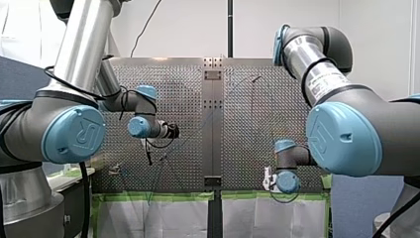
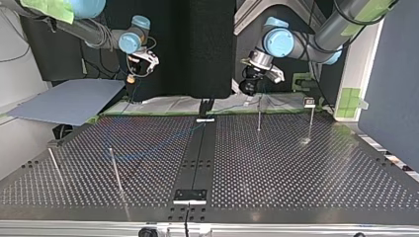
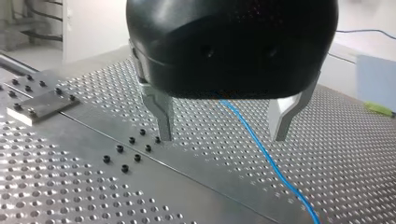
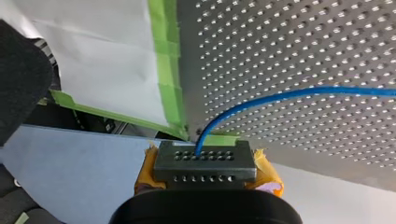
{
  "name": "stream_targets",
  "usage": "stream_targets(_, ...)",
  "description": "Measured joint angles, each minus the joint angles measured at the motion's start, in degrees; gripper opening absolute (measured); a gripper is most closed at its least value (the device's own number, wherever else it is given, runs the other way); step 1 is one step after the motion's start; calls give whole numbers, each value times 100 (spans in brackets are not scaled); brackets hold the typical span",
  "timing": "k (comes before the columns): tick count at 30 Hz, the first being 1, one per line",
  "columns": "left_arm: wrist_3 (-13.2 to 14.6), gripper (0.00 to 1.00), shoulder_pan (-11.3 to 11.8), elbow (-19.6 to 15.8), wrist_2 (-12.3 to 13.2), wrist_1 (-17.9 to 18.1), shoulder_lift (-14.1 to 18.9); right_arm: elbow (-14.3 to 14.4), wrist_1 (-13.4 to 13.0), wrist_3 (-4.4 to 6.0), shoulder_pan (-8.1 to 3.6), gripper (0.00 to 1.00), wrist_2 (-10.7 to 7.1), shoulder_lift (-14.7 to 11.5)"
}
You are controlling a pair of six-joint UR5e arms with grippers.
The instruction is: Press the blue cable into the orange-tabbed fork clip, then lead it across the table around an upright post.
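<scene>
Right wrist view, right end effector (image 4: 205, 163) clamps blue cable (image 4: 280, 95), grip hidden, left end effector (image 3: 222, 138) spread

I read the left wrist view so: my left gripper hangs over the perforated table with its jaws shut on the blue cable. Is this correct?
Not quite. In the left wrist view my left gripper does hang over the perforated table, but its jaws stand open; the blue cable runs between them, touching neither.

Robotics lab: perforated table (image 2: 296, 163), green masking tape (image 4: 167, 70), white wall (image 1: 188, 25).
</scene>
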Motion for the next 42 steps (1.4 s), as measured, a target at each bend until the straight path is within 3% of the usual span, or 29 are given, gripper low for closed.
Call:
stream_targets(4, -132, 100, -36, 1, 22, 85, 2, -30, -133, 16, -55, 0, -4, 175)
stream_targets(12, -187, 100, -97, 61, 46, 91, 6, -137, -153, 31, -138, 0, -11, 318)
stream_targets(24, -187, 100, -252, 278, 25, -170, 285, -352, -135, 57, -229, 0, -34, 565)
stream_targets(29, -190, 100, -302, 316, 22, -215, 315, -483, -83, 112, -260, 0, -27, 738)
stream_targets(42, -186, 100, -448, 447, -17, -366, 319, -750, 97, 258, -333, 0, -29, 768)
